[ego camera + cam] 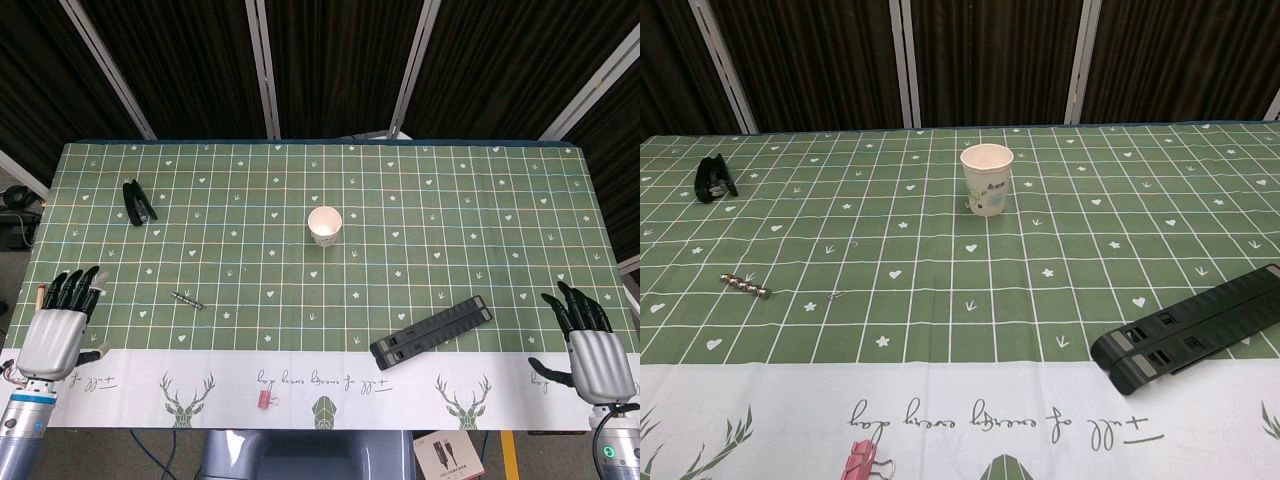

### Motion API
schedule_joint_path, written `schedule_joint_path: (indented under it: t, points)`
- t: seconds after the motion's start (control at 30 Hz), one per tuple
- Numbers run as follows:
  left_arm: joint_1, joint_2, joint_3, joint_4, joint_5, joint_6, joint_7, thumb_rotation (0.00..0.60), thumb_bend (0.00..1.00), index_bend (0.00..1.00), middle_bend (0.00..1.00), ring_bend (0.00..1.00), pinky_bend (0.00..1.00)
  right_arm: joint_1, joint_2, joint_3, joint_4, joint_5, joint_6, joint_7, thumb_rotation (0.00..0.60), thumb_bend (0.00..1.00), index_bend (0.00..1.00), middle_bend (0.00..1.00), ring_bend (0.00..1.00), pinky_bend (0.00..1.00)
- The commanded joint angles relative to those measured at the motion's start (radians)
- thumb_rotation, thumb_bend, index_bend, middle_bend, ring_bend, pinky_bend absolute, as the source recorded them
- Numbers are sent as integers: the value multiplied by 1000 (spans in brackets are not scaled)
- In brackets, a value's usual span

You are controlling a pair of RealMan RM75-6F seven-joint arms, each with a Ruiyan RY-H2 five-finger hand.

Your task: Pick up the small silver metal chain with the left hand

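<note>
The small silver metal chain lies stretched out on the green checked cloth, left of centre; the chest view shows the chain as a short row of beads. My left hand hovers over the table's left front corner, fingers apart and holding nothing, well to the left of the chain. My right hand hovers over the right front corner, also with fingers spread and nothing in it. Neither hand appears in the chest view.
A white paper cup stands mid-table. A long black strip lies at the front right. A black stapler sits at the back left. A pink binder clip lies by the front edge.
</note>
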Motion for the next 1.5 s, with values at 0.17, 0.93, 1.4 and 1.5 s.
schedule_joint_path:
  t: [0.17,0.93,1.4,1.5]
  points:
    - [-3,5,-6,-7,-16,-23,-4,600,85,0,0,0,0,0,2,0,-3,3,-2,1,600,72,135,0,0,99]
    - [-163,-82,-84,208,-159,-298,33,600,242,342,0,0,0,6,8,-4,-15,8,-23,-4,600,72,135,0,0,99]
    - [-285,-218,-105,408,-225,-471,31,600,323,399,0,0,0,7,11,0,-16,31,-37,4,600,71,136,0,0,100]
    - [-296,-238,-100,429,-226,-479,36,600,323,418,0,0,0,6,11,2,-15,31,-34,4,600,71,136,0,0,99]
